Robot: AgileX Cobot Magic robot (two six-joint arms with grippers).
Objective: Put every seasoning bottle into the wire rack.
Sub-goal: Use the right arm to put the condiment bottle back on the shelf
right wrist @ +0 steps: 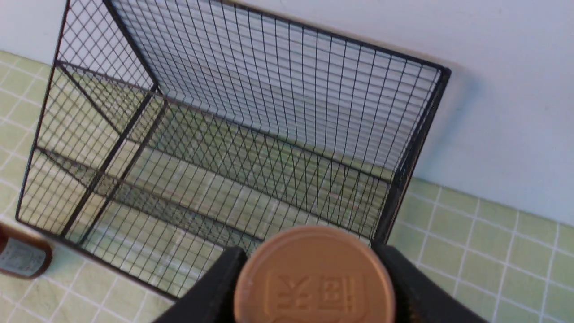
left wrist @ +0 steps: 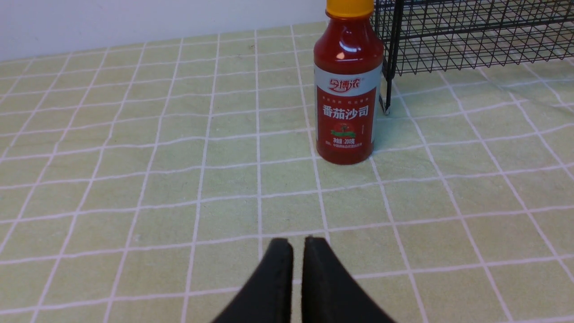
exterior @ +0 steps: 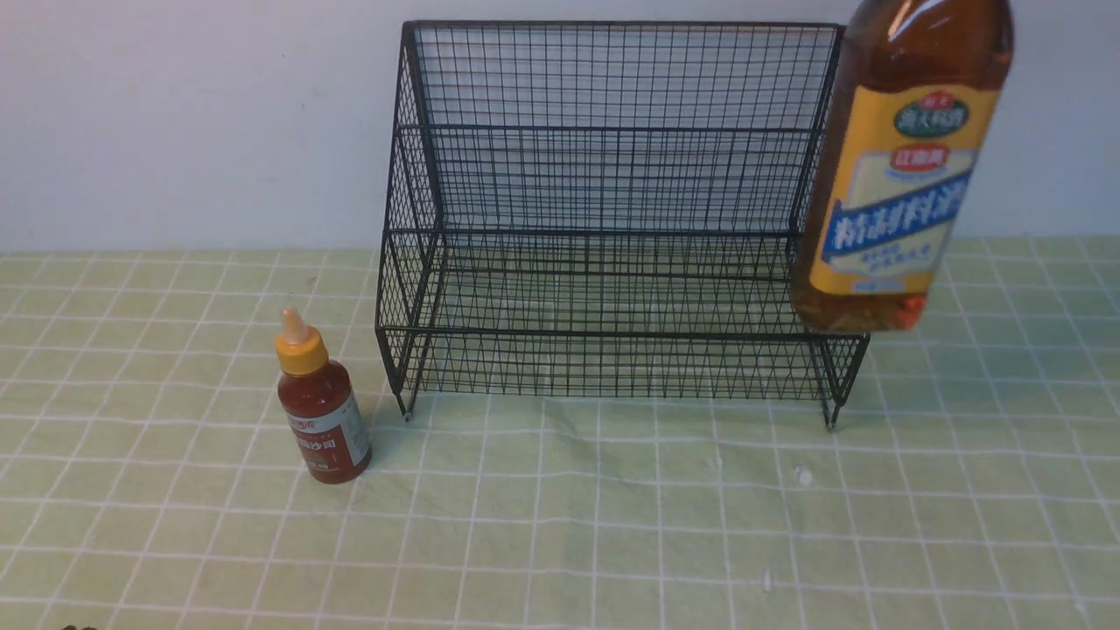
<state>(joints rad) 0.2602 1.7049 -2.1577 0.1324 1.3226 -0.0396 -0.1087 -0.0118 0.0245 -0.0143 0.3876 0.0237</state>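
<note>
The black wire rack (exterior: 612, 335) stands at the back of the table against the wall, and both its tiers hold nothing. My right gripper (right wrist: 308, 251) is shut on the tall amber bottle (exterior: 906, 175) just under its tan cap (right wrist: 314, 278). That bottle hangs upright in the air by the rack's right side, with its base above the front right corner. The small red-sauce bottle (exterior: 322, 420) with the yellow nozzle cap stands on the cloth just left of the rack's front left leg. My left gripper (left wrist: 298, 244) is shut and empty, low over the cloth, well short of the red bottle (left wrist: 347, 103).
A green checked tablecloth (exterior: 560, 525) covers the table. A plain white wall (exterior: 175, 114) rises directly behind the rack. In the right wrist view the rack (right wrist: 251, 89) is below me, with the red bottle's edge (right wrist: 20, 258) beside its front left corner.
</note>
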